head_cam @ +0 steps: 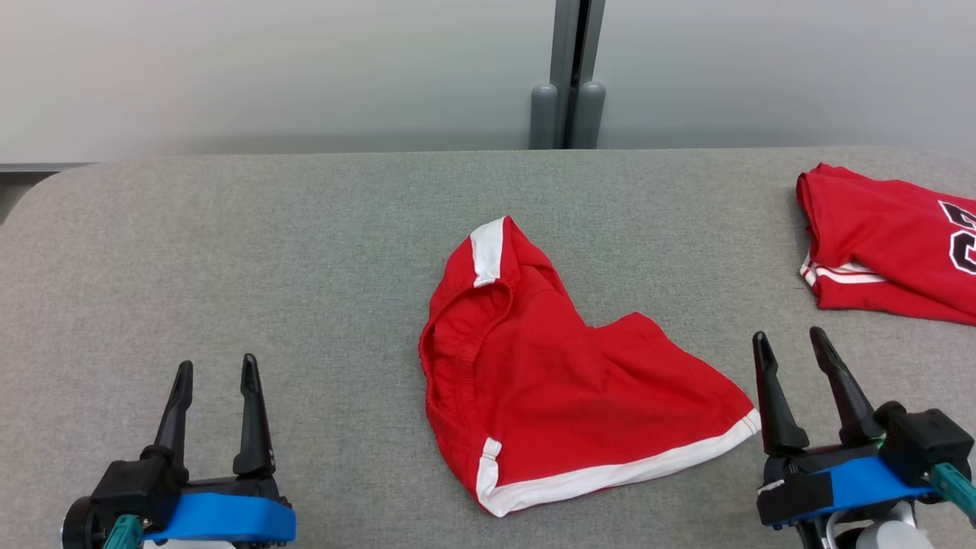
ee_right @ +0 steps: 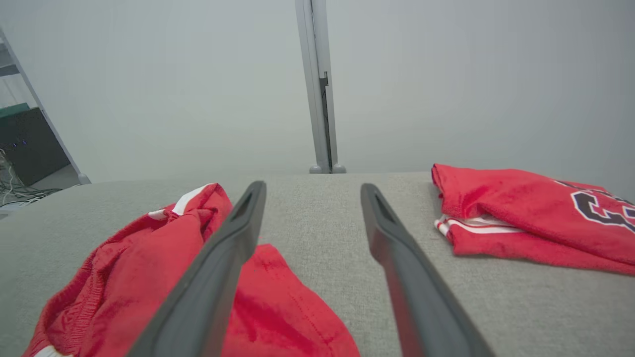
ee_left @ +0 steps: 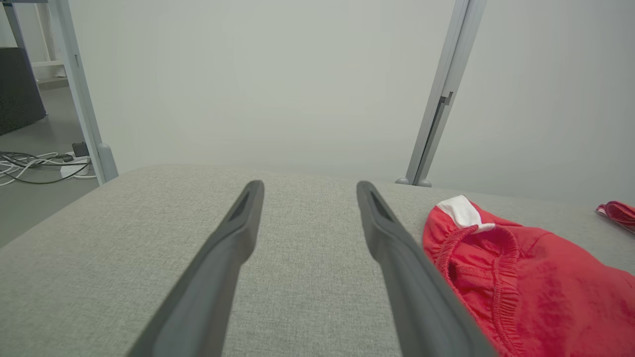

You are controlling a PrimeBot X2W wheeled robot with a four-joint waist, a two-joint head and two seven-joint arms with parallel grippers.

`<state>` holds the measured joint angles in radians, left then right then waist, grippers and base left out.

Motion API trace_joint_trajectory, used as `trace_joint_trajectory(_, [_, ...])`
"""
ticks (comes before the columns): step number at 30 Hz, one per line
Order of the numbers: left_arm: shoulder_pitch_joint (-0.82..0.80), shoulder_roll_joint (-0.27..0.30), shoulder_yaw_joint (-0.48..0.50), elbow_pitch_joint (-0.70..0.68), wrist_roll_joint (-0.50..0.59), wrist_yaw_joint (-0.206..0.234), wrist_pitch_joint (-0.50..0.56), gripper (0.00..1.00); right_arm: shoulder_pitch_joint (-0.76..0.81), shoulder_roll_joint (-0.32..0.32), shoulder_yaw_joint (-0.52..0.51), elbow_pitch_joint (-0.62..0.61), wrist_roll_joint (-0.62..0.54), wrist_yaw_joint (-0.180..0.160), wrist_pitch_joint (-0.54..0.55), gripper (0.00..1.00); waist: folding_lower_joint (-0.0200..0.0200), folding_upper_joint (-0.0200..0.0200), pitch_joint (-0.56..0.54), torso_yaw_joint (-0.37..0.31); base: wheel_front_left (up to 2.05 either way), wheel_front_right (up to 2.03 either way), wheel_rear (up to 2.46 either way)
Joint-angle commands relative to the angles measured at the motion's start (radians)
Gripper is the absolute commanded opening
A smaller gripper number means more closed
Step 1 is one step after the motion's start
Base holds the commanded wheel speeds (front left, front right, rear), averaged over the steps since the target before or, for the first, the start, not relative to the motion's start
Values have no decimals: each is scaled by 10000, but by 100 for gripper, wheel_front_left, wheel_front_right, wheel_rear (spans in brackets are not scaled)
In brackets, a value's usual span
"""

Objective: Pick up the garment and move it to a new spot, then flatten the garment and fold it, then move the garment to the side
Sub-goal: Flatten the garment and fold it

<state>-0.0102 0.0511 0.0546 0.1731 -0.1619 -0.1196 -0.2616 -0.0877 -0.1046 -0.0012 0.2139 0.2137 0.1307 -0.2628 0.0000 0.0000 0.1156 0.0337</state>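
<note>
Spreading across most of the head view, a grey fabric-covered table (head_cam: 305,229) runs from the near edge back to a pale wall (head_cam: 267,69), where a grey upright post (head_cam: 568,76) stands behind the far edge. Near the middle of the table, slightly toward the robot's right, lies the garment (head_cam: 564,381), a pair of red shorts with white trim. It is crumpled rather than flat, with its elastic waistband open toward the left and a white-edged hem along the near side. At the far right of the table, well apart from the garment, rests a folded red jersey (head_cam: 892,244) with dark lettering, partly cut off by the picture's edge. The left gripper (head_cam: 216,370) hovers over bare table at the lower left, well clear of the garment, fingers spread wide with nothing between them. The right gripper (head_cam: 789,335) sits at the lower right, just beside the garment's right hem corner, its fingers likewise parted and empty.
</note>
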Motion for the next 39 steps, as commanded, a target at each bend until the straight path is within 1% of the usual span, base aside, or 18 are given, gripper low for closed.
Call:
trace_joint_trajectory(1, [8,-12,11,-6,50,-21,-45,100,211,93,-30,-285,-94,2,-23,100,0,0,7,14,0,0,0])
trace_joint_trajectory(4, [-12,-12,7,-7,57,-36,-45,100,455,315,42,-983,-109,2,-24,100,0,0,27,37,0,0,0])
trace_joint_trajectory(6, [-22,-12,-4,11,79,-37,-45,100,620,397,206,-1175,-192,2,-24,100,0,0,44,45,0,0,0])
trace_joint_trajectory(14, [-89,-12,2,28,144,-59,-45,100,667,518,823,-834,-394,2,-24,100,0,0,111,16,0,0,0])
trace_joint_trajectory(20, [-181,-14,1,41,200,-77,-45,100,502,526,901,-714,-409,2,-24,100,0,0,136,32,0,0,0])
trace_joint_trajectory(23, [-227,18,-240,14,371,-95,-45,100,454,529,860,-646,-365,2,-24,100,0,0,134,29,0,0,0])
trace_joint_trajectory(25, [-393,81,-552,57,488,-114,-45,100,403,529,844,-599,-354,2,-24,100,0,0,143,26,0,0,0])
trace_joint_trajectory(27, [-562,179,-1075,158,642,-122,-45,100,383,531,858,-559,-358,2,-24,100,0,0,151,4,0,0,0])
trace_joint_trajectory(30, [-921,401,-2058,382,776,-133,-45,100,322,526,885,-487,-362,2,-24,100,0,0,165,-71,0,0,0])
trace_joint_trajectory(32, [-1260,583,-2797,573,681,-110,-24,100,273,528,897,-431,-384,2,-24,100,0,0,184,-152,0,0,0])
trace_joint_trajectory(34, [-1625,813,-3513,739,557,-110,175,100,258,527,877,-387,-388,2,-24,100,0,0,210,-227,0,0,0])
trace_joint_trajectory(39, [-2405,1449,-5045,954,-25,-111,1221,100,228,526,876,-181,-321,2,-24,100,0,0,247,-430,0,0,0])
